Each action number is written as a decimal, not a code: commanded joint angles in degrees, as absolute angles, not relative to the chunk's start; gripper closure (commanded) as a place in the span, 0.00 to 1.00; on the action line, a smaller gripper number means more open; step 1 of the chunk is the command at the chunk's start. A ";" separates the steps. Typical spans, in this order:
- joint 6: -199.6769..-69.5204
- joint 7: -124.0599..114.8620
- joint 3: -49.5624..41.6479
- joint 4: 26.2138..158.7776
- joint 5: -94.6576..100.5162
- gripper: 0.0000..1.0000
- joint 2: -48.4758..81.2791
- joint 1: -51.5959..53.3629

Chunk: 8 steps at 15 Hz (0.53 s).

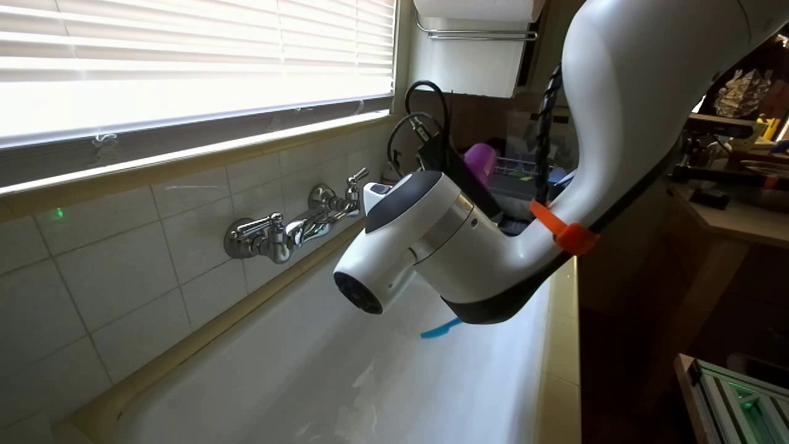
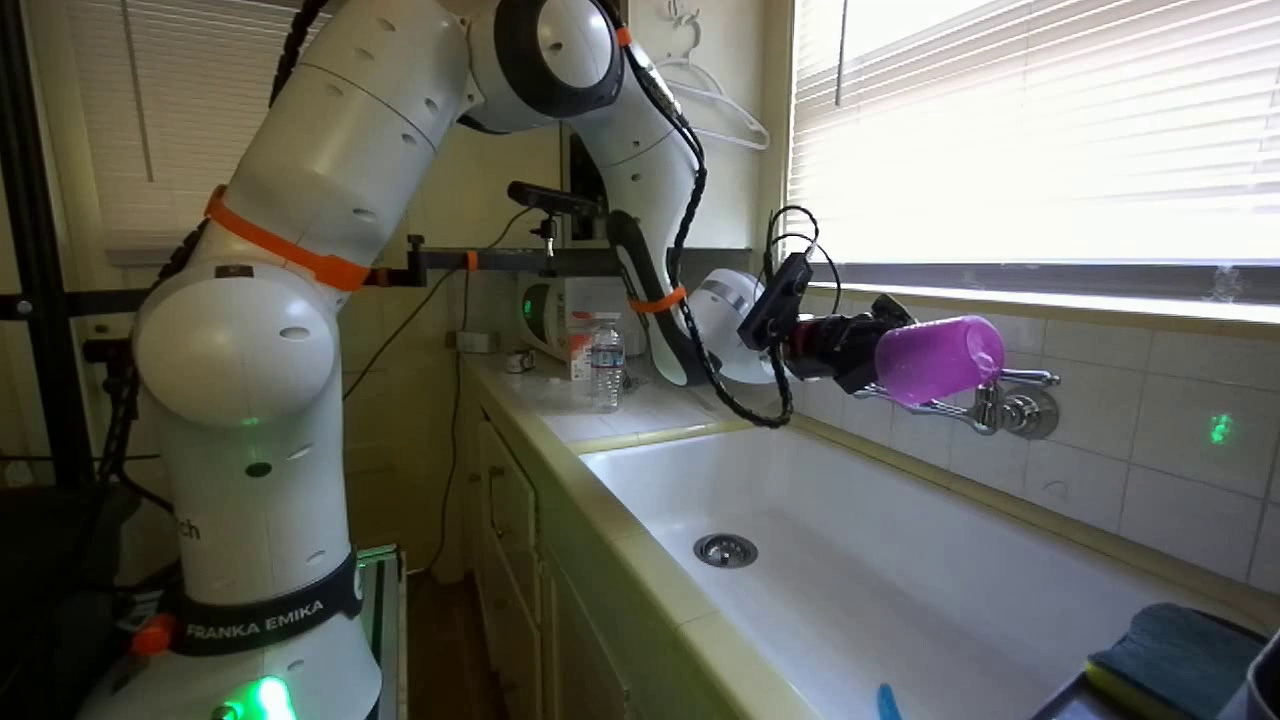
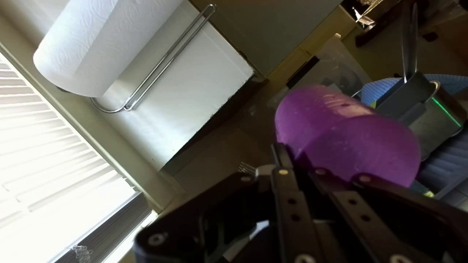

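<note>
Wrist view: the tool (image 3: 294, 164) is clenched on the purple cup (image 3: 351, 135), gripping it by the wall at one edge. In an exterior view the cup is tipped on its side in that grip, raised over the far right side of the sink (image 2: 950, 600). Just behind it is the tap (image 2: 990, 408), partly covered by the cup; whether the two touch, I cannot tell. The arm (image 1: 487, 265) reaches over the sink and, in an exterior view, blocks sight of the tool and of one end of a blue handle (image 1: 439, 332) lying in the sink. Right of the cup in the wrist view is a grey holder (image 3: 435, 120) with a metal utensil (image 3: 410, 40) standing in it; to the left are a paper roll (image 3: 98, 47) and the blinds (image 3: 55, 164). Farther off, in an exterior view, the drain (image 2: 725, 550) sits toward the sink's far end, and on the bench (image 2: 660, 408) beyond stand a bottle (image 2: 606, 365) and, behind it, a microwave (image 2: 540, 315). At the near right lies a sponge (image 2: 1185, 655).
</note>
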State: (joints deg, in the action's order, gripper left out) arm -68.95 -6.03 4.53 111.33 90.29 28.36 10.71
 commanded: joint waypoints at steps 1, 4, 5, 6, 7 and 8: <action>-71.49 -8.38 6.55 110.58 86.51 0.99 28.05 8.19; -75.57 -12.99 7.36 110.54 80.44 0.99 26.81 6.21; -77.18 -14.40 7.41 110.72 78.68 0.99 26.39 5.70; -78.99 -15.92 7.39 110.91 77.15 0.99 26.06 5.20; -81.01 -17.48 7.24 111.07 75.70 0.99 25.81 4.71; -83.19 -18.88 7.11 111.25 74.30 0.99 25.52 4.26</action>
State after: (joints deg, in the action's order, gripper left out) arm -77.78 -14.80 6.21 110.38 78.81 27.13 6.45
